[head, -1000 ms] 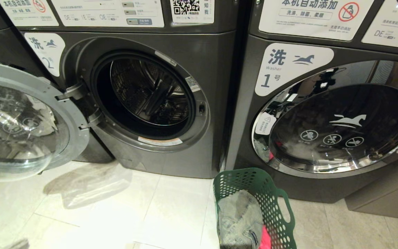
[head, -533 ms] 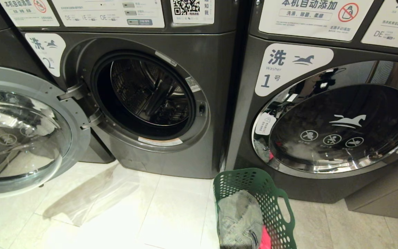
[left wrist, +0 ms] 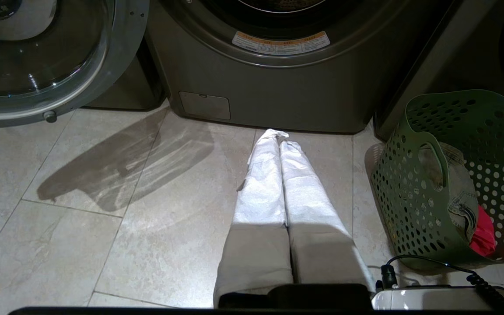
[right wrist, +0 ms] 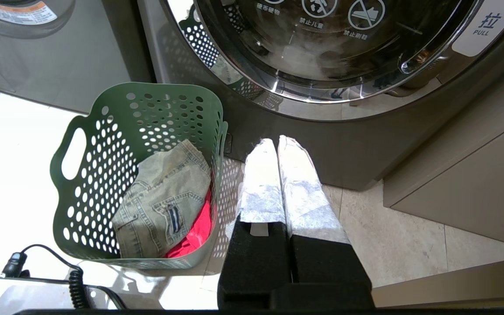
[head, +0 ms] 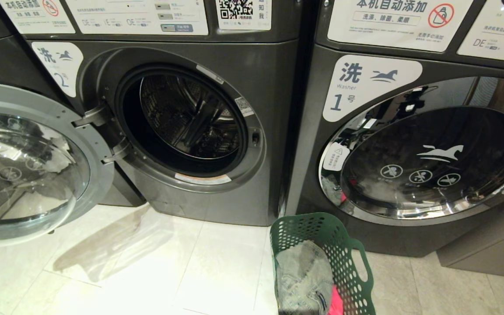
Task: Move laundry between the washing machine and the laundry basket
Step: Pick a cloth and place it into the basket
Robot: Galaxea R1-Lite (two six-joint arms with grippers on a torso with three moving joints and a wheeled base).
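The washing machine (head: 182,127) with the 2 on its label stands at about 11 o'clock in the head view. Its round door (head: 29,166) hangs wide open at 9 o'clock, and the drum (head: 186,118) looks dark and empty. The laundry basket (head: 322,258) sits on the floor (head: 155,267) at about 5 o'clock, just in front of the machine marked 1 (head: 409,144). Inside the basket lie a pair of grey jeans (right wrist: 164,197) and something red (right wrist: 193,238) under them.

The next step looks like picking clothes out of the basket and putting them in the drum. To do it well, a gripper should open its jaws first, come down from above into the basket, and pinch a thick fold of the jeans near the middle. Then lift high enough to clear the basket rim and go deep into the drum before letting go, so nothing hangs over the door edge.

The left gripper (left wrist: 278,135) points low at the foot of machine 2, jaws pressed together and holding nothing. The right gripper (right wrist: 278,142) points at the base of machine 1, just beside the basket, jaws together and empty too.
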